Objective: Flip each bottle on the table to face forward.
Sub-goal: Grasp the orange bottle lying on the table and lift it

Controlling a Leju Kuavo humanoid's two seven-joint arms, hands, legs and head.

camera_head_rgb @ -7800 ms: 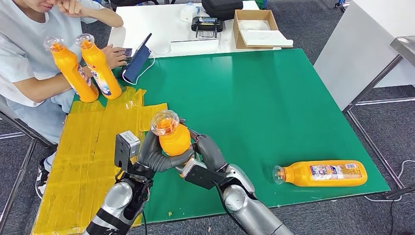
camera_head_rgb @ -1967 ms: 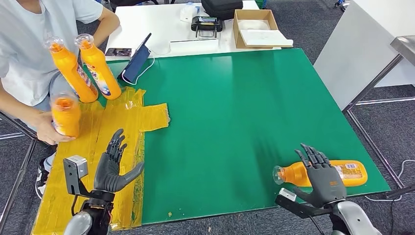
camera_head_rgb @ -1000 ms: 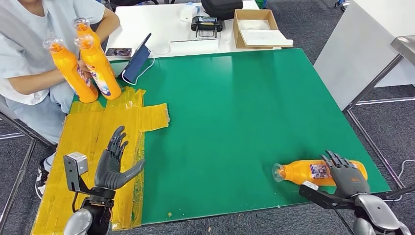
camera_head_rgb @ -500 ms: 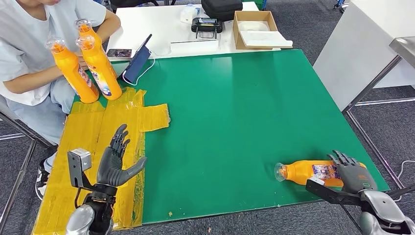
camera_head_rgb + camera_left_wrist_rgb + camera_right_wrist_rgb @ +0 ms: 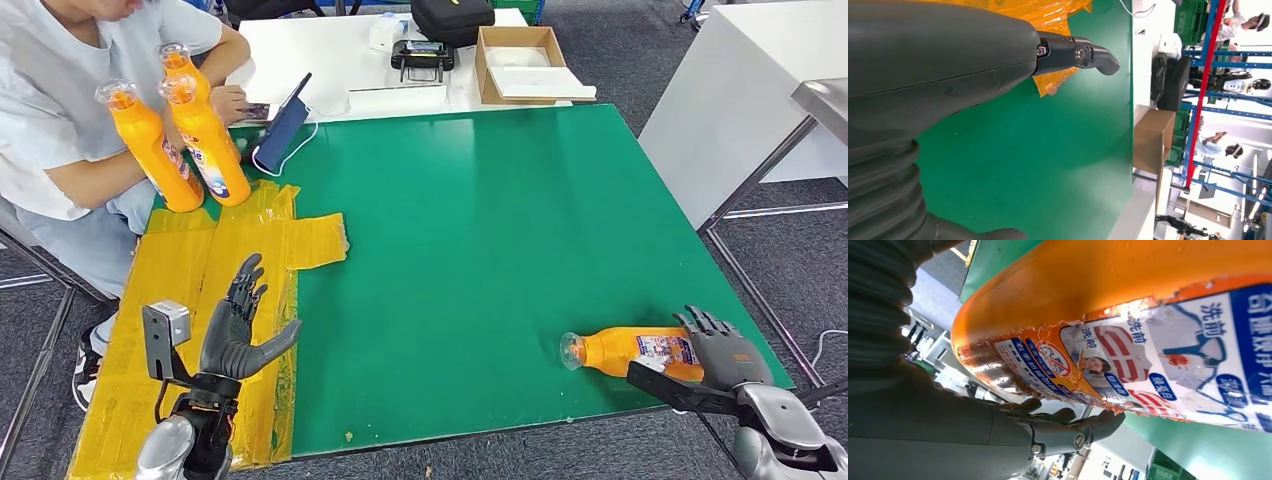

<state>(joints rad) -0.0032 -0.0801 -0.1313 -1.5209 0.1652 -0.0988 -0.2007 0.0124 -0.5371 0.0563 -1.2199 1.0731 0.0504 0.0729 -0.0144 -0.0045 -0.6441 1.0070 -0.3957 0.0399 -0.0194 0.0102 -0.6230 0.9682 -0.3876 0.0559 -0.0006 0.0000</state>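
**Right hand at the lying bottle, left hand spread over the yellow tape**

From the head view I see one orange detergent bottle (image 5: pixel 640 351) lying on its side near the front right corner of the green table (image 5: pixel 480 220), its clear cap toward the table's middle. My right hand (image 5: pixel 728 358) sits at the bottle's base end, fingers extended over it. In the right wrist view the labelled bottle (image 5: pixel 1148 330) is very close to the palm, and the fingers (image 5: pixel 1068 432) lie straight beside it. They do not grip it.

My left hand (image 5: pixel 240 330) is raised above the yellow taped patch (image 5: pixel 200 270) at the table's left, fingers apart, holding nothing.

Three more orange bottles (image 5: pixel 180 130) stand upright at the far left corner, close together. A person in a light shirt (image 5: pixel 60 110) sits beside them.
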